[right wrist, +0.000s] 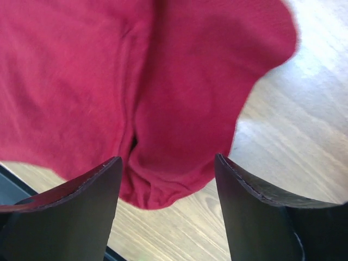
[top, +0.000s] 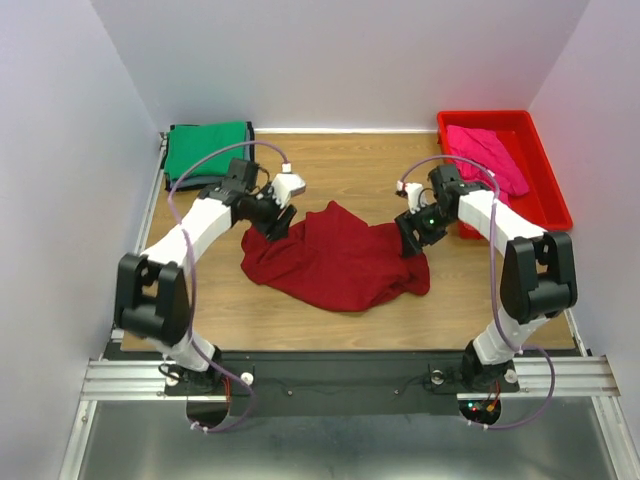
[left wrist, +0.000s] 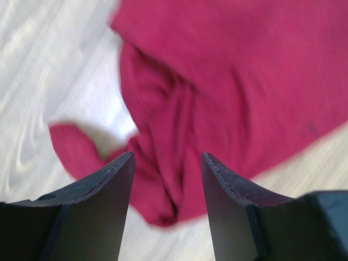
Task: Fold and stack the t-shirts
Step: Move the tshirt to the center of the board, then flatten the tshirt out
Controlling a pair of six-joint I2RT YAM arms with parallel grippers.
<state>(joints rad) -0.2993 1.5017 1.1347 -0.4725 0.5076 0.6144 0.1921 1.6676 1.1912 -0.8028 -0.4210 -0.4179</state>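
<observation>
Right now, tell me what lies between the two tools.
The crumpled maroon t-shirt fills the whole stretch from the left tool to the right tool, seen in the top view.

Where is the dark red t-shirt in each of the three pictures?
Top external: the dark red t-shirt lies crumpled at the centre of the picture.
Left wrist: the dark red t-shirt fills the upper right, blurred.
Right wrist: the dark red t-shirt fills the upper left and centre.
Shared landmark: the wooden table beneath it.
</observation>
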